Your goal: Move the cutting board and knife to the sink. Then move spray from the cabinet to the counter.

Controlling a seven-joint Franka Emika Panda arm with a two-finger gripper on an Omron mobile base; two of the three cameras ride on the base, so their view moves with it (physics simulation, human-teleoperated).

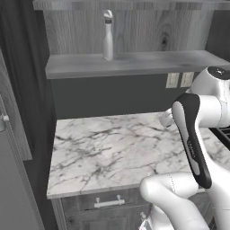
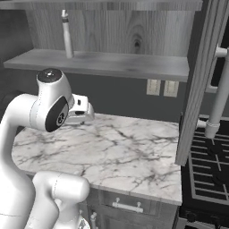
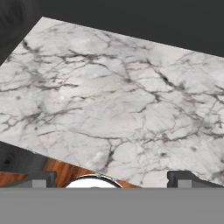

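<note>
Spanning the scene: white grey-veined marble counter [image 1: 112, 148]. Standing upright on grey wood-grain cabinet shelf [image 1: 134, 63]: one slim pale spray bottle [image 1: 107, 36]. Hovering over marble: two-finger gripper [image 3: 112, 180], spread fully, gripping nothing.

- Left base view: from behind and left of the arm, facing forward and down at the marble bench [image 1: 112, 148] and the cabinet [image 1: 134, 63] shelf above.
- Right base view: from behind and right, same bench [image 2: 112, 152] and shelf, stove [image 2: 208, 174] at right.
- Hand view: close over the bench [image 3: 113, 96], tilted, looking down along the jaws.
</note>
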